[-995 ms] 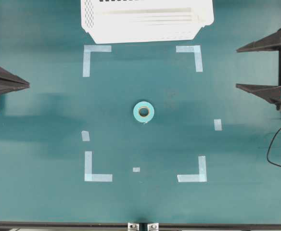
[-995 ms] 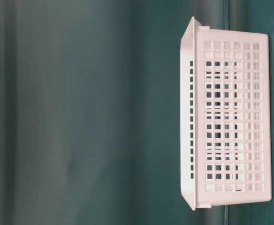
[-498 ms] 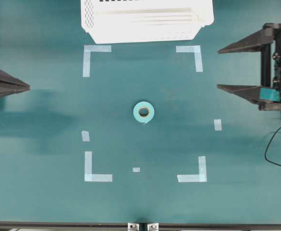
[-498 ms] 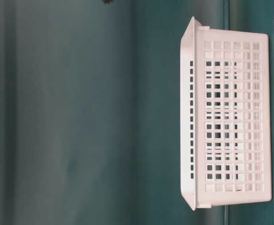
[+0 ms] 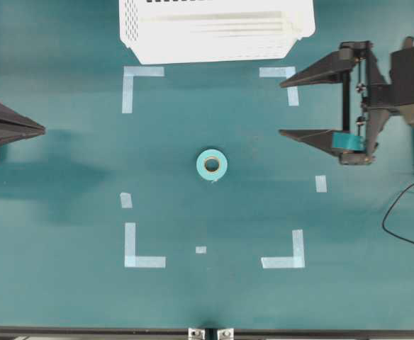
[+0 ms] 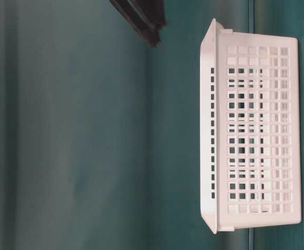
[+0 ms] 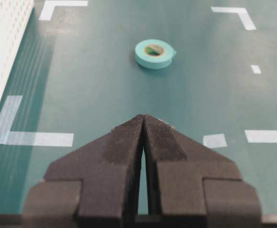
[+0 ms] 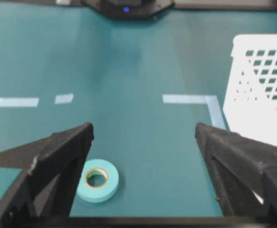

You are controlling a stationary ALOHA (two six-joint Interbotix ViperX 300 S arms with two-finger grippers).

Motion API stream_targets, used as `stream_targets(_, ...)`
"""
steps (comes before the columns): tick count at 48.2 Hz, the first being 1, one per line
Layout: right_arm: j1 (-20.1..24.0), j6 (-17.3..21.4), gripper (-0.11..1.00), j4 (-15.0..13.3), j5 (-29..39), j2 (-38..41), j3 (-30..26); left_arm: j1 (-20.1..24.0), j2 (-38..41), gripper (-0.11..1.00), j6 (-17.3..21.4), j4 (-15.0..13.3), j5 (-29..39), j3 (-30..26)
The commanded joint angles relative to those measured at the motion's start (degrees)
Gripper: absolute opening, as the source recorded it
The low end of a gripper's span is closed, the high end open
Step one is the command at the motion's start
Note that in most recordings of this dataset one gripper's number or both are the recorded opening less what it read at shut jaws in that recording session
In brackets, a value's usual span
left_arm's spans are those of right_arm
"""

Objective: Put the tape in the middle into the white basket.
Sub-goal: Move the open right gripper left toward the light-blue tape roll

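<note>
Overhead exterior shows us the right gripper (image 5: 283, 106) further in over the table (image 5: 65, 297) than a second ago, when only its two black fingers poked in from the right edge; now part of its wrist body is in frame. Its jaws stand wide apart with nothing between them, just as before. The tape (image 5: 212, 164) lies flat on the table ahead of those fingertips and slightly toward the near side, well apart from them, and it has not shifted. The white basket (image 5: 217, 32) sits at the far edge, off to the side of the right gripper's upper finger, also unmoved. We see the left gripper (image 5: 42, 129) at the left edge in nearly the same spot as before; in the left wrist view its fingers (image 7: 124, 142) are pressed together, empty, with the tape straight ahead and well away. In the table-level view a dark finger now shows at the top beside the basket, where earlier there was none.
</note>
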Motion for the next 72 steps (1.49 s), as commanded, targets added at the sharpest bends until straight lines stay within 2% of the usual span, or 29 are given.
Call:
stream_targets(1, -0.09, 0.09, 1.00, 0.18, -1.23, 2.11, -2.29, -0.09, 0.44, -0.11, 0.26, 0.00, -0.79, -0.62)
stream_targets(18, -0.09, 0.53, 1.00, 0.26, -1.41, 10.28, -6.42, -0.09, 0.44, -0.11, 0.44, 0.00, -1.05, -0.44)
stream_targets(49, 0.88, 5.71, 1.00, 0.00, 0.18, 18.63, -9.76, 1.32, 0.44, -0.11, 0.53, 0.00, -1.85, 0.35)
stream_targets(72, 1.93, 5.98, 1.00, 0.00, 3.69, 25.05, -13.89, 1.41, 0.44, -0.11, 0.44, 0.00, -1.93, 0.44)
